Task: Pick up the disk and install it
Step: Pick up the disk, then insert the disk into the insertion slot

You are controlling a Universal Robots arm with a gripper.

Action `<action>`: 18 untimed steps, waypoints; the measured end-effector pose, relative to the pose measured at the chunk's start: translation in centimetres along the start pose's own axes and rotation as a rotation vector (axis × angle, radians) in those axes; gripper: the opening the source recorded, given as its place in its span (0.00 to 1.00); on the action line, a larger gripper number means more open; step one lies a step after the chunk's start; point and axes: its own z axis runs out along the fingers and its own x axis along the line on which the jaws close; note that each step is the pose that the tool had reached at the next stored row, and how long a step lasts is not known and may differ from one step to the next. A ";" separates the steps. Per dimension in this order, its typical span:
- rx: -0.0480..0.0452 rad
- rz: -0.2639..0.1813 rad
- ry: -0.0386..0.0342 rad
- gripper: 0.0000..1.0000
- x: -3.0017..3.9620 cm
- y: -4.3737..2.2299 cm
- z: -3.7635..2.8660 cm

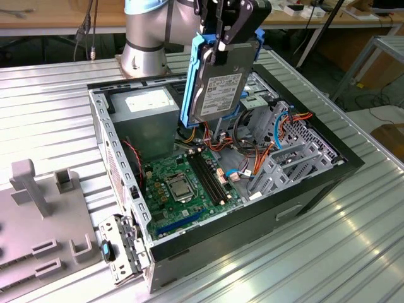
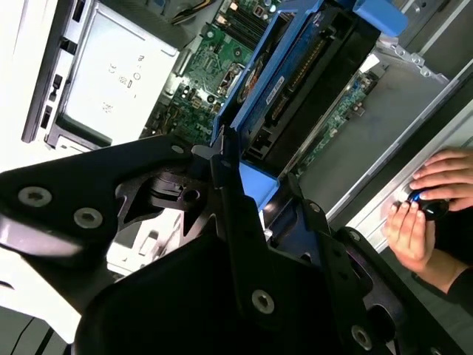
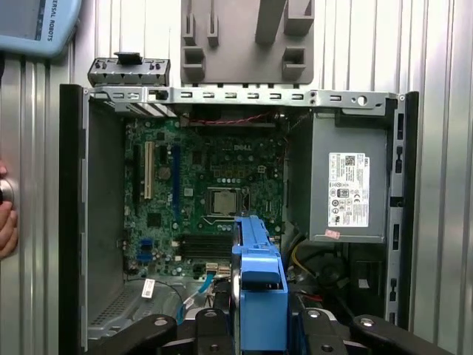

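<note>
Gripper: the gripper [image 1: 221,50] is clamped on the upper end of the disk [image 1: 216,95], its black fingers pressing the disk from both sides.
Disk position: held upright in the air above the open computer case [image 1: 265,218], over the area between the power supply [image 1: 146,118] and the drive cage [image 1: 284,165]; it touches nothing in the case.
Disk markings: a white printed label with a barcode block faces the exterior view; blue plastic rails run along both long edges. The print is too small to make out.
Case: black tower lying on its side with the side panel off, resting on a ribbed metal table [image 1: 353,252].
Case contents: green motherboard [image 1: 183,183] with a silver CPU in its socket [image 1: 180,188], black memory slots, orange, red and blue cable bundles, the power supply and the drive cage.
Power supply markings: a white label with dense print and symbols on its top face in the first wrist view.
Outside the case: a metal bracket with a blue tab [image 1: 117,249] sits against the case corner; a grey fixture plate [image 1: 38,252] lies beside it.
Person: two hands [image 2: 423,211] rest at the edge of the table in the second wrist view, around a small dark object.
</note>
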 end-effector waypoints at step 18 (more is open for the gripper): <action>0.0000 0.000 0.0000 0.37 0.01 -0.11 0.02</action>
